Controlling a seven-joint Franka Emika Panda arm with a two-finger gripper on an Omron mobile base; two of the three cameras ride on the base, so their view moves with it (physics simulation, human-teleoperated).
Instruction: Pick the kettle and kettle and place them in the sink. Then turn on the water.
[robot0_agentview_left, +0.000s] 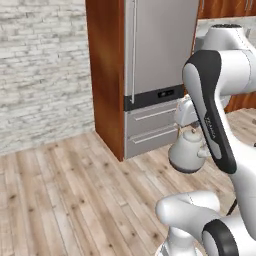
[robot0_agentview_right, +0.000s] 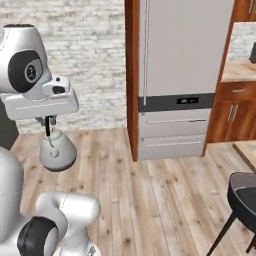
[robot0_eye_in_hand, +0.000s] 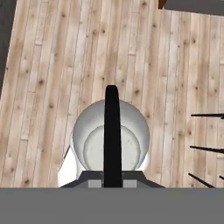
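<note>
A small rounded whitish-silver kettle (robot0_agentview_left: 189, 150) with a black arched handle hangs in the air above the wooden floor. My gripper (robot0_agentview_right: 48, 125) is shut on the top of that handle, and the kettle's body (robot0_agentview_right: 57, 152) dangles just below the hand. In the hand view the black handle (robot0_eye_in_hand: 112, 131) runs straight up from between the fingertips across the round lid and body (robot0_eye_in_hand: 131, 144). The sink and the water are out of view.
A tall steel fridge (robot0_agentview_left: 160, 60) in a reddish-brown wooden surround (robot0_agentview_left: 106, 75) stands ahead, with a grey brick wall (robot0_agentview_left: 40, 65) to its left. Wooden cabinets and a counter (robot0_agentview_right: 240, 75) lie to the right. A dark chair (robot0_agentview_right: 243, 197) stands at the lower right.
</note>
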